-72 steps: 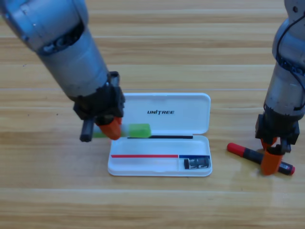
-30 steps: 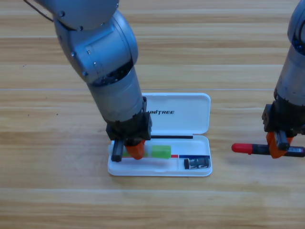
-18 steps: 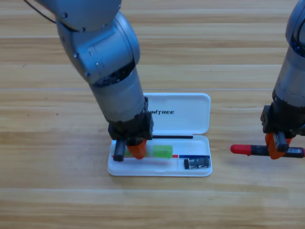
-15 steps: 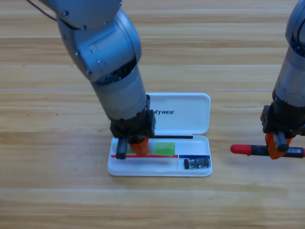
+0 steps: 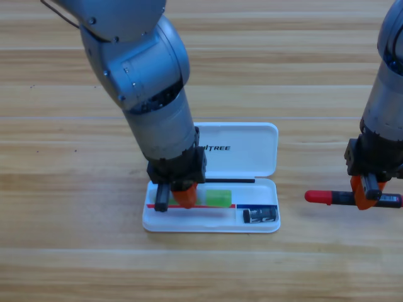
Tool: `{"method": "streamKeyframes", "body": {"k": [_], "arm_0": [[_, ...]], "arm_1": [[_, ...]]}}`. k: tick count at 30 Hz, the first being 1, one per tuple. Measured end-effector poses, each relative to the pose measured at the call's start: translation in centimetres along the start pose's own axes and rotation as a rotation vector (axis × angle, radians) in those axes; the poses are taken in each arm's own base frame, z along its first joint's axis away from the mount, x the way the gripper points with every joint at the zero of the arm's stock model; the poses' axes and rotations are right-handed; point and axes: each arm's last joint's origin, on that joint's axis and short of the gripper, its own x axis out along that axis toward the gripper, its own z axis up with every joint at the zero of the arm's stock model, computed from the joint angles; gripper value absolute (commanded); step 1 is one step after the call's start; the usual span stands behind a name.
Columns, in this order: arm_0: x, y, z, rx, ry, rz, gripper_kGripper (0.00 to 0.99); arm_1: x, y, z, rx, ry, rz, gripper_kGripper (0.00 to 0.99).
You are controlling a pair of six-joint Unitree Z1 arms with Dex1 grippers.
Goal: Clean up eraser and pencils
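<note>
Since moments ago the left gripper (image 5: pixel 178 196) has carried the green pencil (image 5: pixel 218 197) from beside the white case (image 5: pixel 252 138) down to just above its long tray, where its fingers pinch the pencil's middle. Meanwhile the right gripper (image 5: pixel 368 192) has turned the black pencil (image 5: pixel 327 197) level; its fingers grip the black body, red cap pointing at the case. Already stowed, the eraser (image 5: pixel 260 215) sits in the small compartment, so only the two pencils are left to stow

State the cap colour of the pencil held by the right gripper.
Red cap on a black body, seen in the high view.
</note>
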Motion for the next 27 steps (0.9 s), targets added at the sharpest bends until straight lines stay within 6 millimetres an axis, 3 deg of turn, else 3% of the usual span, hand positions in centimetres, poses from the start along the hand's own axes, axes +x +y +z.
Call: {"method": "streamKeyframes", "body": {"k": [27], "arm_0": [[1.3,0.0,0.1,-0.003,0.019,-0.015,0.000]], "arm_1": [[0.1,0.1,-0.1,0.000,0.011,-0.002,0.000]]}}
